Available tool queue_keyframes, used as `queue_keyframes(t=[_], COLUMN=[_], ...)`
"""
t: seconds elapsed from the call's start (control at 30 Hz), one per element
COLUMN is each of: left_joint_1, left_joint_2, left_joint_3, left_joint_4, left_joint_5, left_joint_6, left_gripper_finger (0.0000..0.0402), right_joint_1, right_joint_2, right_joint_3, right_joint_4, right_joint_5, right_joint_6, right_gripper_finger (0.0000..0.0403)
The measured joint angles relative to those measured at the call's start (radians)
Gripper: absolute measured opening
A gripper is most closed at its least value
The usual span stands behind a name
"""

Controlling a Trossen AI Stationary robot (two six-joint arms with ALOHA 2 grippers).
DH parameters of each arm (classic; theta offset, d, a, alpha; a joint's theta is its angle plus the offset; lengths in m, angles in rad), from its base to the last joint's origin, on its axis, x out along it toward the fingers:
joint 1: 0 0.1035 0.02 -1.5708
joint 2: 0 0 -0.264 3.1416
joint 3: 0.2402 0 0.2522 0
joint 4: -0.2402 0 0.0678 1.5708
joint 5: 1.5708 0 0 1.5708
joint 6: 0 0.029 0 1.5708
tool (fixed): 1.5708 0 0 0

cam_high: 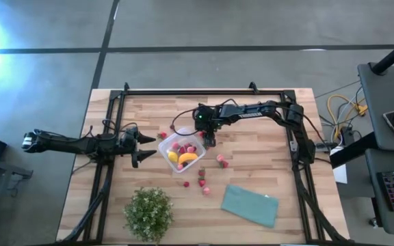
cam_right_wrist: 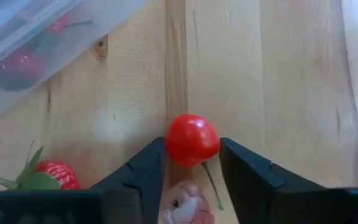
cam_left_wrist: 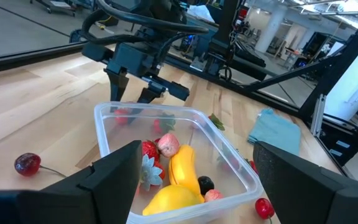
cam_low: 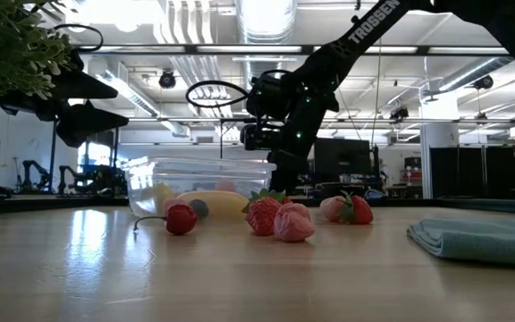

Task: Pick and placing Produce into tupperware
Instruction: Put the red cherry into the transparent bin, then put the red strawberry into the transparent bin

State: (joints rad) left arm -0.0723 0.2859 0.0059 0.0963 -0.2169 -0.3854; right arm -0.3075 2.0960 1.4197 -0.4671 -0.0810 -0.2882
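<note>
The clear tupperware (cam_high: pixel 161 147) stands mid-table and holds a yellow banana (cam_left_wrist: pixel 184 168), a yellow round fruit (cam_left_wrist: pixel 173 200) and several strawberries (cam_left_wrist: pixel 151 160). More strawberries (cam_high: pixel 221 161) lie loose on the wood toward the near right. My right gripper (cam_high: pixel 209 141) reaches down just beyond the tupperware's right far corner, closing on a small round red fruit (cam_right_wrist: pixel 191 138). A pink fruit (cam_right_wrist: pixel 182 205) lies farther back between its fingers. My left gripper (cam_high: pixel 146 147) waits open at the tupperware's left side, holding nothing. My right gripper is closing on the small red fruit from its two opposite sides (cam_right_wrist: pixel 169 146), one finger (cam_right_wrist: pixel 145 168) on each side. The fingers slant steeply down from above. The fruit sits on the wooden table top, its thin stem (cam_right_wrist: pixel 210 180) trailing back between the fingers.
A leafy potted plant (cam_high: pixel 149 213) stands near the front edge and a folded teal cloth (cam_high: pixel 250 205) lies front right. A red strawberry with green leaves (cam_right_wrist: pixel 55 174) lies beside my right fingers. A cherry (cam_left_wrist: pixel 28 163) lies left of the tupperware. Black frame rails (cam_high: pixel 204 91) border the table.
</note>
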Motion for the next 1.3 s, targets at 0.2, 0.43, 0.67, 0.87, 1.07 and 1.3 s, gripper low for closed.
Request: queue_keyframes(t=[0.2, 0.43, 0.67, 0.87, 1.07, 1.3], left_joint_1=[0.000, 0.000, 0.000, 0.000, 0.000, 0.000], left_joint_2=[0.001, 0.000, 0.001, 0.001, 0.001, 0.001], left_joint_3=[0.000, 0.000, 0.000, 0.000, 0.000, 0.000], left_joint_4=[0.000, 0.000, 0.000, 0.000, 0.000, 0.000], left_joint_5=[0.000, 0.000, 0.000, 0.000, 0.000, 0.000], left_joint_6=[0.000, 0.000, 0.000, 0.000, 0.000, 0.000], left_gripper_finger=[0.0293, 0.0293, 0.0293, 0.0293, 0.0293, 0.0293], right_joint_1=[0.003, 0.000, -0.012, -0.016, -0.021, -0.063], right_joint_2=[0.000, -0.010, -0.016, -0.016, -0.016, -0.017], right_joint_3=[0.000, 0.001, 0.042, 0.048, 0.048, 0.100], right_joint_4=[0.000, -0.001, -0.001, -0.011, 0.007, 0.047], right_joint_5=[0.003, 0.031, 0.059, 0.059, 0.072, 0.080], right_joint_6=[0.000, 0.025, 0.036, 0.045, 0.065, 0.028], right_gripper_finger=[0.0096, 0.0069, 0.0049, 0.0043, 0.0057, 0.0125])
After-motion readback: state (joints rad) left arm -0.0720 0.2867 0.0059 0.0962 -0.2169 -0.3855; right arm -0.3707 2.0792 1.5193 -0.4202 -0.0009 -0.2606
